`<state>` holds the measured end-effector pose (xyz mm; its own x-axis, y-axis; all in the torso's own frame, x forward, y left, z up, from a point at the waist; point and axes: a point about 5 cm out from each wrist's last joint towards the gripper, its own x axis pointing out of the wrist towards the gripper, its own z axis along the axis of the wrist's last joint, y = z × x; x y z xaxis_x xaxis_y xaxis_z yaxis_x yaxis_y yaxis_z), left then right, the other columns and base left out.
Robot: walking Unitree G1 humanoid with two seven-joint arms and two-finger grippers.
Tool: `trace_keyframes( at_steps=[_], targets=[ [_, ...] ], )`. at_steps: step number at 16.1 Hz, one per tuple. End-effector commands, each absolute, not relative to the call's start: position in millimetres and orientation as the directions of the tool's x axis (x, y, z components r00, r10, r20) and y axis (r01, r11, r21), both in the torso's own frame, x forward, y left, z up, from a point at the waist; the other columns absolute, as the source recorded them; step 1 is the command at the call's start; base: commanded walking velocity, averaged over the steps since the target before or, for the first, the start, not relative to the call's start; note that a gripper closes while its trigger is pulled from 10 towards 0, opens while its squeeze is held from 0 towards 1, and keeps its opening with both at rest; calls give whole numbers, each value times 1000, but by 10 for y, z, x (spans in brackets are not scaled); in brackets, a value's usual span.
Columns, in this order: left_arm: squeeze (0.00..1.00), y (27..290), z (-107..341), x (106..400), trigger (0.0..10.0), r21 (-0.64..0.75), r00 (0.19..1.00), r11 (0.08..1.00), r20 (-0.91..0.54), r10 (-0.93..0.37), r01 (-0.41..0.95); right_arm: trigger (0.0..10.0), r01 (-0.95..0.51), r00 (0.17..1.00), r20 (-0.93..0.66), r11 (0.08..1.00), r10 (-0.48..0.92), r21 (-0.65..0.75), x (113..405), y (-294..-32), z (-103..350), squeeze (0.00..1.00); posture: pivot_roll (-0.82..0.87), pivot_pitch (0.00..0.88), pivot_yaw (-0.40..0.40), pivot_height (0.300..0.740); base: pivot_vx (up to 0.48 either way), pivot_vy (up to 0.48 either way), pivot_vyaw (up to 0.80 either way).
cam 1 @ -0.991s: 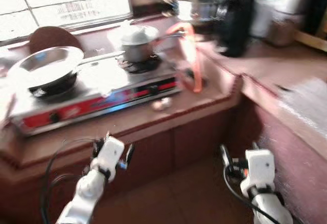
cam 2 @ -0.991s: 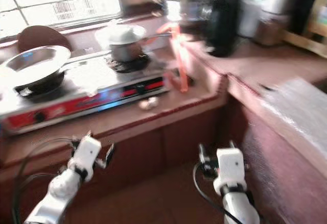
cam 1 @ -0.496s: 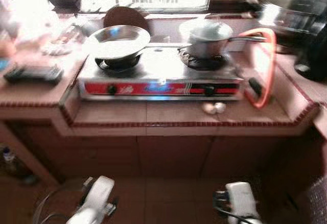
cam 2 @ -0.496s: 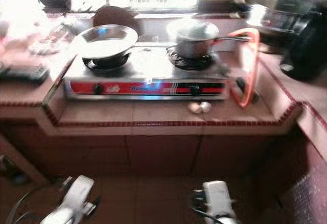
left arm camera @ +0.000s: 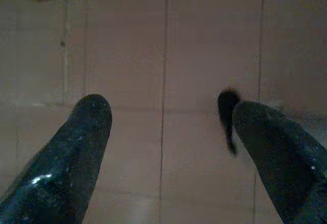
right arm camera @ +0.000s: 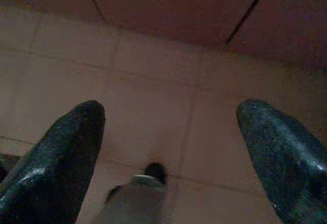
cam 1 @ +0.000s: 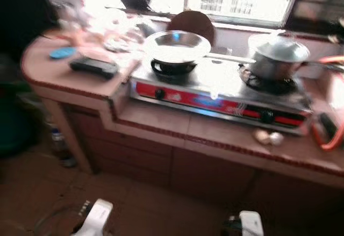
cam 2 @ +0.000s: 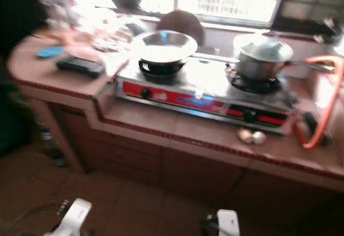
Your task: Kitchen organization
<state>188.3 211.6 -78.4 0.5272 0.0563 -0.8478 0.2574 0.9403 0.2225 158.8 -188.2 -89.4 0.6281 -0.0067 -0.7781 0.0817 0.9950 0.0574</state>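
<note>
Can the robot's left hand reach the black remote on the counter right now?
Probably not yet. The left hand hangs low, open, pointing at the floor tiles, while the black remote lies up on the counter, well above it. The arm would need raising first.

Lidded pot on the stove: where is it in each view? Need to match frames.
Left eye view: lidded pot upper right, on the stove's right burner.
Right eye view: same pot upper right, shifted a little leftward.
Left wrist view: not in it; floor tiles.
Right wrist view: not in it; floor tiles.
Shared landmark: the red stove front, below the pot in both eye views.
</note>
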Motion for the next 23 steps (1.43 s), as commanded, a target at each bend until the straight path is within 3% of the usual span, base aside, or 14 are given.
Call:
trace_keyframes(
  at_steps=[1, 2, 3, 4, 5, 11, 13, 23],
  targets=[
    [0, 2123, -774, 1903, 10000, 230, 529, 942, -846, 70, 243, 10000, 113, 616, -788, 990, -5, 81, 1536, -1886, -921, 945, 74, 0, -44, 740, 0, 0, 0],
    [0, 2007, -762, 1964, 10000, 234, 535, 912, -845, 19, 337, 10000, 100, 620, -784, 991, 5, 85, 1554, -1853, -920, 369, 71, 0, -31, 740, 0, 0, 0],
    [0, 1973, -761, 1975, 10000, 232, 534, 903, -845, 4, 362, 10000, 102, 618, -786, 991, 2, 83, 1556, -1846, -921, 286, 68, 0, -23, 740, 0, 0, 0],
    [0, 1918, -764, 1985, 10000, 232, 527, 884, -850, -19, 406, 10000, 134, 601, -799, 987, -13, 84, 1544, -1843, -936, 51, 63, 0, -10, 740, 0, 0, 0],
    [0, 1871, -769, 1985, 10000, 228, 519, 868, -854, -39, 441, 10000, 166, 597, -802, 982, -24, 94, 1542, -1842, -940, 0, 57, 0, 4, 740, 0, 0, -706],
    [0, 1866, -780, 1967, 10000, 253, 493, 813, -869, -48, 524, 10000, 218, 564, -825, 971, -43, 98, 1373, -1799, -1009, 0, 49, 0, 59, 740, 0, 0, -436],
    [0, 1913, -776, 1964, 10000, 264, 494, 815, -869, -32, 516, 10000, 208, 556, -831, 974, -37, 95, 1352, -1792, -1018, 0, 48, 0, 49, 740, 0, 0, 0],
    [0, 1822, -870, 1801, 10000, 211, 468, 863, -883, -32, 458, 10000, 80, 564, -825, 995, 5, 61, 1491, -1828, -969, 0, 29, 0, -24, 740, 0, 0, -771]
  ],
)
